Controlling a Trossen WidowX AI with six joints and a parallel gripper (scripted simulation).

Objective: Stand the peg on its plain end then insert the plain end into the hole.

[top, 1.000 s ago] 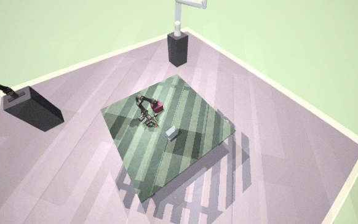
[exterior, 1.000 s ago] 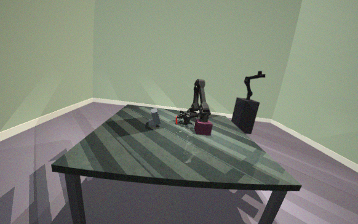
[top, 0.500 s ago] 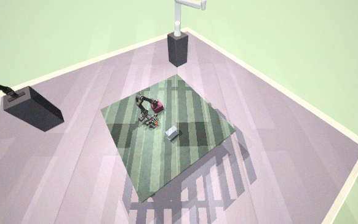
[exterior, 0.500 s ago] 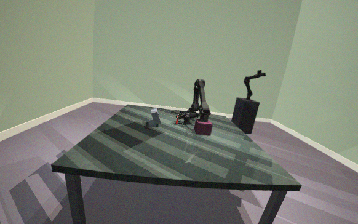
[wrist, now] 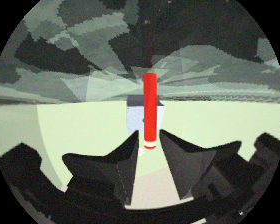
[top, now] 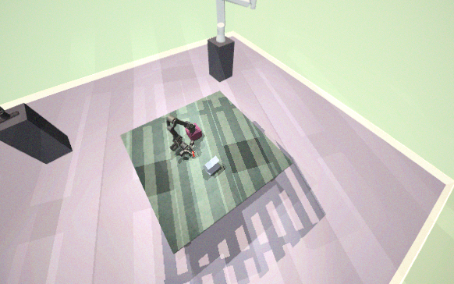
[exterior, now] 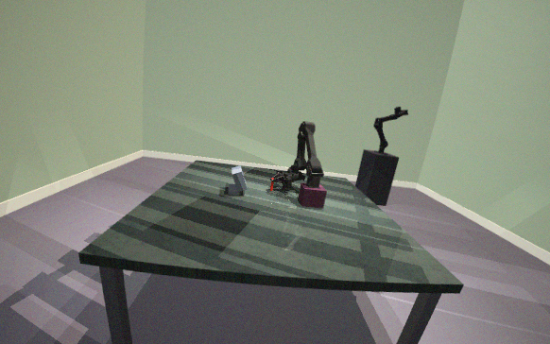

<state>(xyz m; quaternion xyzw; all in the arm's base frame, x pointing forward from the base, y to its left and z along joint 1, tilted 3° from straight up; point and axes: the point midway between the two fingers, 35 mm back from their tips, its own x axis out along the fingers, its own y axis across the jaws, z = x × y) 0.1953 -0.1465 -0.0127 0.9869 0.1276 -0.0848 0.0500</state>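
The red peg [top: 193,154] [exterior: 271,185] [wrist: 150,107] stands upright on the table [top: 205,211] [exterior: 300,255], plain end down. Its white band [wrist: 150,144] is at the upper end, shown low in the upside-down wrist view. My gripper [exterior: 275,180] [wrist: 148,132] is partly open around the upper part of the peg, with a gap between the peg and each fingertip. The pale sloped panel [top: 211,165] [exterior: 238,179] [wrist: 134,118] stands beyond the peg. A small dark spot, likely its hole, shows partly beside the peg in the wrist view.
A magenta block [top: 194,133] [exterior: 312,196] sits on the table near the arm's base. Two dark pedestals [top: 30,134] [top: 221,58] with other arms stand off the table. Striped shadows cross the table.
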